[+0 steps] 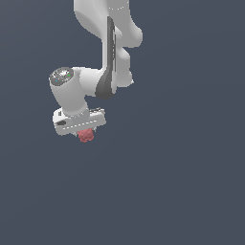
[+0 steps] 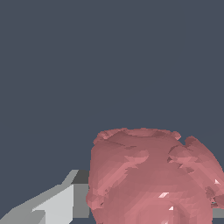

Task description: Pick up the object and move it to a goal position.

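Dull-red and lumpy, the object (image 1: 86, 136) sat a little left of the frame's centre in the exterior view, tucked directly under the white gripper (image 1: 85, 133) and touching its underside. Only its lower part showed there, a small bumpy knob much narrower than the hand above it. In the wrist view the object (image 2: 151, 177) filled the lower right of the frame, its faceted pink-red surface running off the bottom edge. One pale grey finger (image 2: 59, 203) lay close against its side at the lower left; the other finger was hidden behind the blob. The jaws appeared pressed in on the object, pinching it between them.

Above the gripper, in the exterior view, the white wrist (image 1: 72, 91) rose to a round cap with a grey patterned face, and the rest of the arm (image 1: 112, 33) climbed out through the top of the frame. Plain slate-grey background (image 1: 191, 182) surrounded everything in both views, with no visible edge or surface line.
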